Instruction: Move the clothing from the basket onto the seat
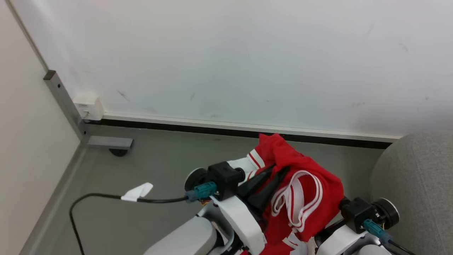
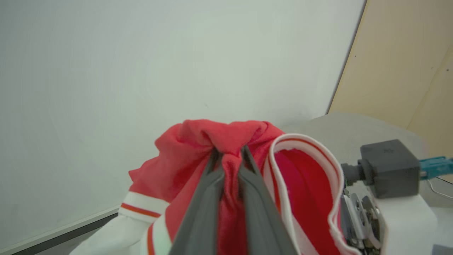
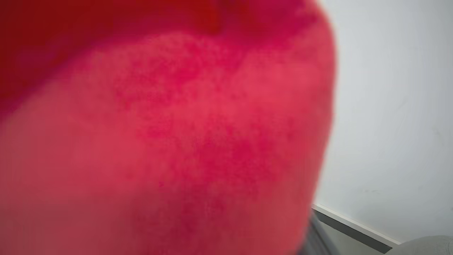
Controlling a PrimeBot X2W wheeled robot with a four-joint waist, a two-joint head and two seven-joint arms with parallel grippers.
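The left gripper (image 2: 230, 153) has its jaws nearly shut, pinching a fold of the clothing (image 2: 184, 156) to carry it clear; the rest drapes beyond the jaws over the right gripper (image 1: 354, 212), whose jaws stand wide, hold unclear; the seat (image 1: 417, 177) waits just beyond it.

Bunched bright red clothing (image 1: 304, 184) with white, red-striped trim hangs lifted in the air, pinched by the left end effector (image 2: 229, 153), near the light grey woven seat (image 1: 417, 177) to its right.
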